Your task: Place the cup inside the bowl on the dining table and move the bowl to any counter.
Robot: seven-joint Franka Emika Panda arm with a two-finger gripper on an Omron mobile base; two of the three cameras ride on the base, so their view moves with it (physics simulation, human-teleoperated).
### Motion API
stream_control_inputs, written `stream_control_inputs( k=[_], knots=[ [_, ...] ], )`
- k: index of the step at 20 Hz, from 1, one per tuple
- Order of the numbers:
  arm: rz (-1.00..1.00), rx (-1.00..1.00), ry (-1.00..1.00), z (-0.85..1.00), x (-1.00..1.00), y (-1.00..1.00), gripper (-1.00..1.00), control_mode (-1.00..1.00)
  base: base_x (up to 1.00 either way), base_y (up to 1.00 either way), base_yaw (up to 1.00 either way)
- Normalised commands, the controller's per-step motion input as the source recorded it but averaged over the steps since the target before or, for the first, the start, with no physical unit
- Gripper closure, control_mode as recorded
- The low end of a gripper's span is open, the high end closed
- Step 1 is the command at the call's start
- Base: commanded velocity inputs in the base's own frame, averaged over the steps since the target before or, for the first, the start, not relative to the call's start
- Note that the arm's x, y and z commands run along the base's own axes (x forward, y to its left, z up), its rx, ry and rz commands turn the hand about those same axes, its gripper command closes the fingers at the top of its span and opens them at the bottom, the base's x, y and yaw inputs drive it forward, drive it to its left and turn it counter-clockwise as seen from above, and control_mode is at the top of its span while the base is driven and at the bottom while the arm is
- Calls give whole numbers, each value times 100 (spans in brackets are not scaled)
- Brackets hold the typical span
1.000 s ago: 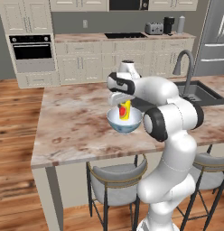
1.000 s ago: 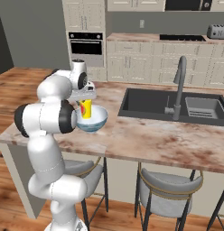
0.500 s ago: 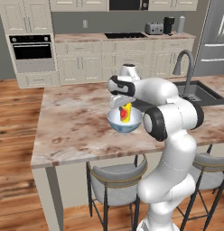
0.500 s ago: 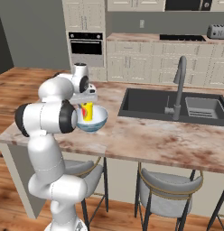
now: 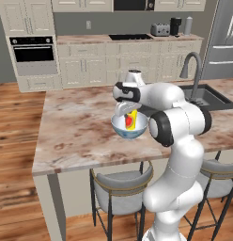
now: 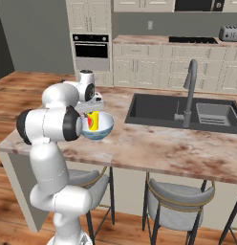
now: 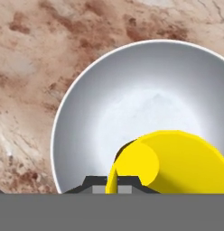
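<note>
Cup [image 5: 131, 119] sits tipped inside the bowl [image 5: 129, 128]. Bowl is on the dining table [image 5: 81, 127], near its stool-side edge and left of the sink [image 6: 180, 109]. Gripper [image 5: 127, 111] is clamped on the cup, jaws closed.

Bare marbled top of the dining table [image 5: 76, 127] stretches across the left of the left base view, open to approach. To the right, the sink [image 6: 163, 107] and its tall faucet [image 6: 189, 91] block passage. Stools [image 6: 180, 201] crowd the near edge below.
</note>
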Motion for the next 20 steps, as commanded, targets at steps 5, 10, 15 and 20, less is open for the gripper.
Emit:
stream_control_inputs(
  k=[5, 10, 15, 20],
  knots=[
    [3, 0, 0, -14, 0, 0, 100, -100, 0, 0, 0],
    [3, 0, 0, -12, -1, 0, 100, -100, 0, 0, 0],
    [3, 0, 0, -10, -1, 0, 100, -100, 0, 0, 0],
    [2, 0, 0, -7, -3, 0, 100, -100, 0, 0, 0]
  ],
)
